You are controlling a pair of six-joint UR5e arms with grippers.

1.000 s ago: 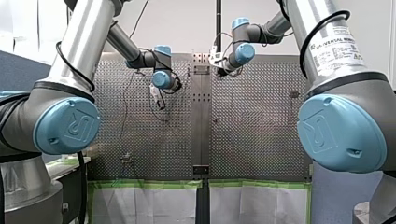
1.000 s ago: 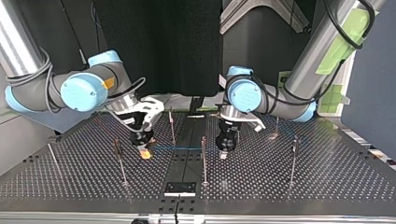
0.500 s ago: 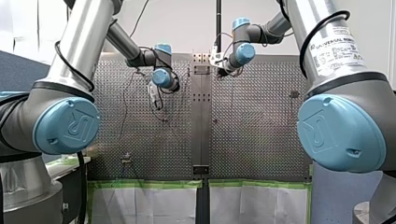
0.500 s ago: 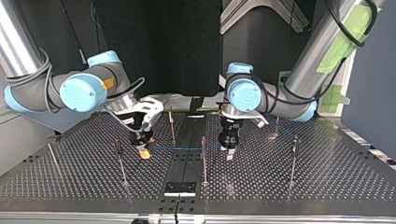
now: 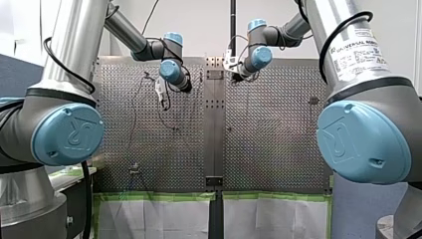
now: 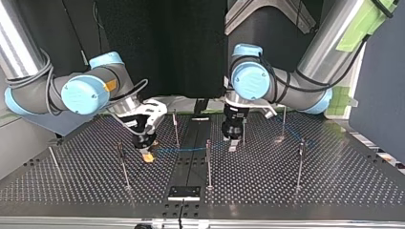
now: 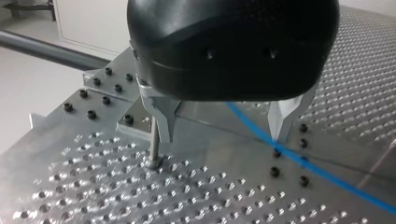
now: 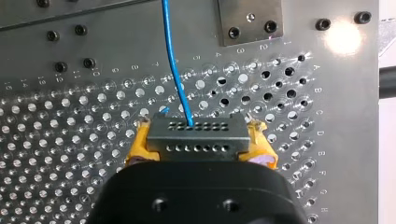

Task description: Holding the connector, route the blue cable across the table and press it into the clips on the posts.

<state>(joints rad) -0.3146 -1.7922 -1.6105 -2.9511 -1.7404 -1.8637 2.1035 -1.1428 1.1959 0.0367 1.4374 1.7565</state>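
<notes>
Two arms stand over the perforated table, which carries several thin posts. My right gripper is clenched, with its yellow pads on both ends of the grey connector. The connector therefore sits between its fingers, low over the table. My left gripper is released: its two metal fingers stand apart and hold nothing. One post rises just beside one of these fingers. The blue cable leaves the connector and goes straight ahead of the right gripper. Further on it runs under the left gripper, between its fingers, and passes close by the tip of the other finger. Whether it touches that finger I cannot tell.
</notes>
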